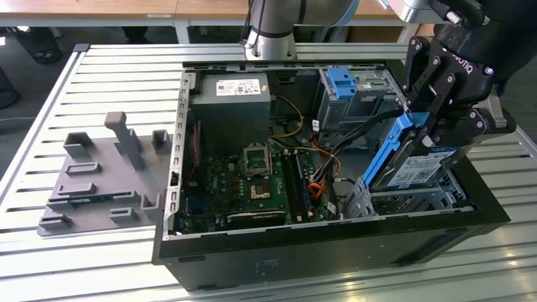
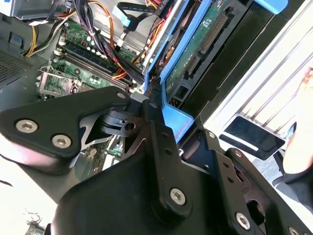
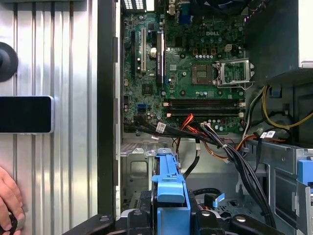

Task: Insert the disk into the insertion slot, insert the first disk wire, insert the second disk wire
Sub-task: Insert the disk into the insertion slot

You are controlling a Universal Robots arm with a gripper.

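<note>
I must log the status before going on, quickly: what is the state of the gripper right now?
Gripper: shut on the disk, which is tilted at the insertion slot and not yet lying flat in it.

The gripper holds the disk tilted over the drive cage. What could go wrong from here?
1. The disk sits steeply tilted in the gripper; its lower edge may catch the rim of the insertion slot instead of sliding in.
2. The black cables run close beside the disk and might get pinched.
</note>
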